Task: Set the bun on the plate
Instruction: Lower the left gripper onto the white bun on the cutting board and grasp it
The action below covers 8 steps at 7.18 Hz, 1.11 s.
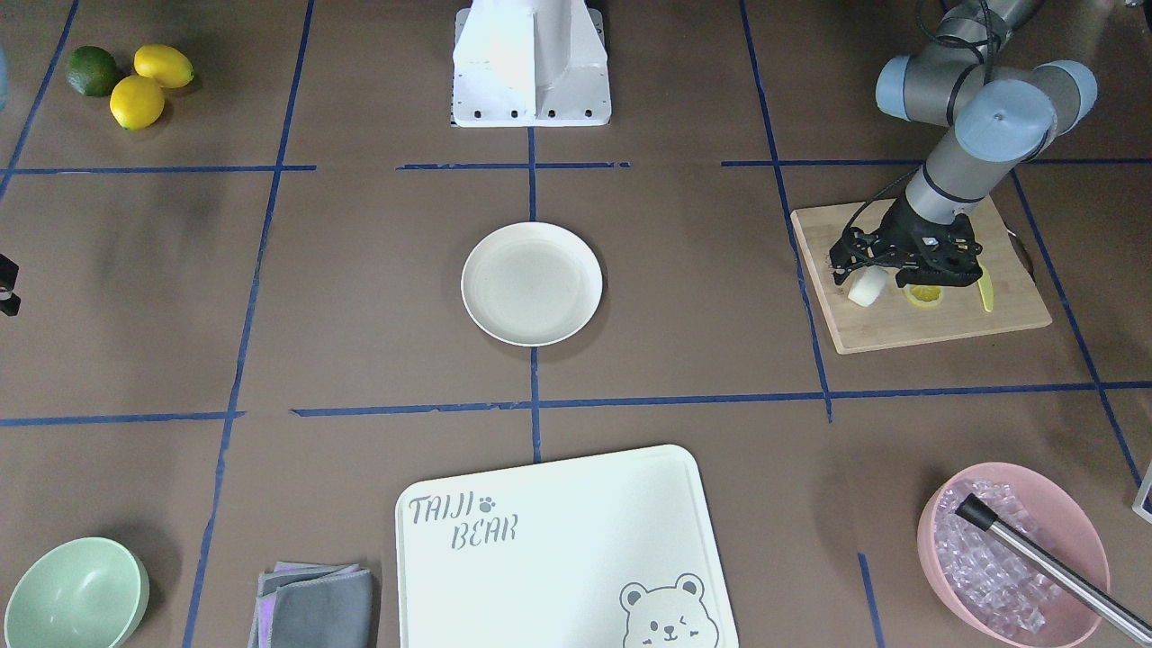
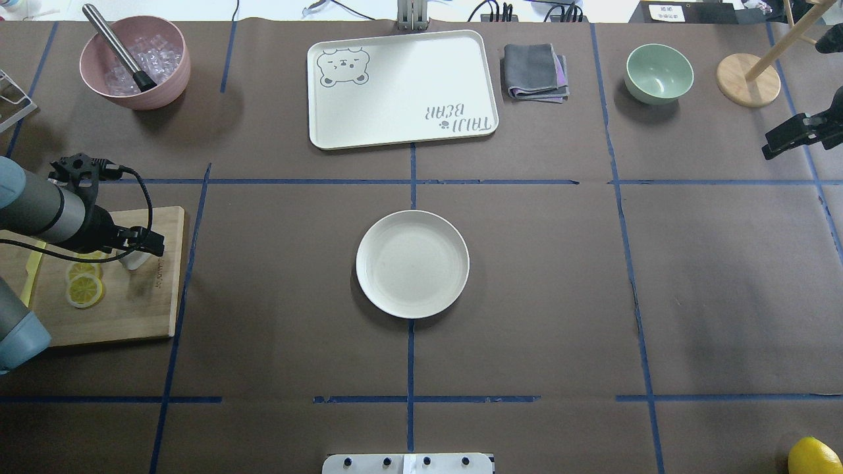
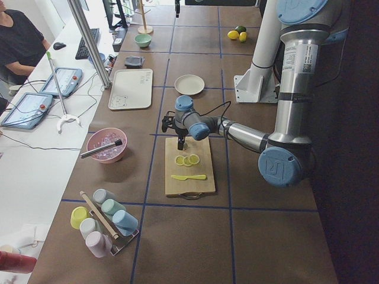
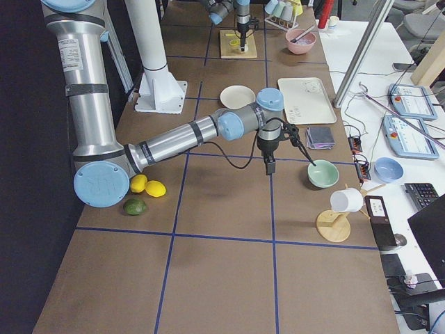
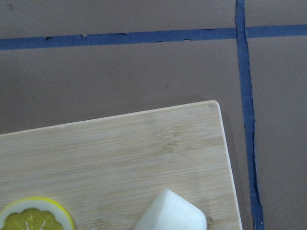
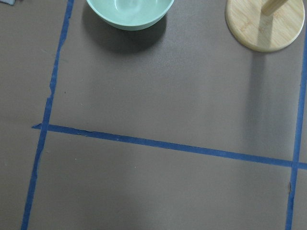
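brown taped table (image 1: 360, 297), front view: the plate (image 1: 531, 283) sits at centre, the bun (image 1: 867, 286) at right on a wooden board (image 1: 954, 315), just under my left gripper (image 1: 886, 270); i cannot tell if i grasp it. overhead: my right gripper (image 2: 793, 135) at the right edge, fingers unreadable. left wrist: bun at the bottom edge.

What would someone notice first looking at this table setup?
The bare cream plate sits alone at the table's centre. On the robot's left side, the left gripper hangs low over a wooden cutting board, close above the small white bun beside lemon slices. A white bear-printed tray lies on the operators' side.
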### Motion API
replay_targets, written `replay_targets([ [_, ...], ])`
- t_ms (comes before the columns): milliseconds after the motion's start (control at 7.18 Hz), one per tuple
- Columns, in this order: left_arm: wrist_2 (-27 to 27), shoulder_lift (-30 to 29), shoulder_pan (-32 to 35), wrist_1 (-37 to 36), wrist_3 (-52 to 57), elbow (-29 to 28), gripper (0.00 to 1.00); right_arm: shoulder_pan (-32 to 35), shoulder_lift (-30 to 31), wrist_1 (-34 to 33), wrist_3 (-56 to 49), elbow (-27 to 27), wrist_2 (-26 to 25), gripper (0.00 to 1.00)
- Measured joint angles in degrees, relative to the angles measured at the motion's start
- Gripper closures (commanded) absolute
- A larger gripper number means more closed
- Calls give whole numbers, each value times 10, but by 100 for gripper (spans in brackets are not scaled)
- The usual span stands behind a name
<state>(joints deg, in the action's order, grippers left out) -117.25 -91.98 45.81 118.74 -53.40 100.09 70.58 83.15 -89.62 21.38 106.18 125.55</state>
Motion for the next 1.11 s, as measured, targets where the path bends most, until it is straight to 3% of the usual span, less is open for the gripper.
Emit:
replay_targets([
  [139, 0, 11, 0, 0, 1, 12, 25, 5, 0, 0, 0, 1, 3, 0],
  [1114, 2, 18, -6, -2, 4, 16, 23, 13, 4, -3, 1, 2, 13, 0],
])
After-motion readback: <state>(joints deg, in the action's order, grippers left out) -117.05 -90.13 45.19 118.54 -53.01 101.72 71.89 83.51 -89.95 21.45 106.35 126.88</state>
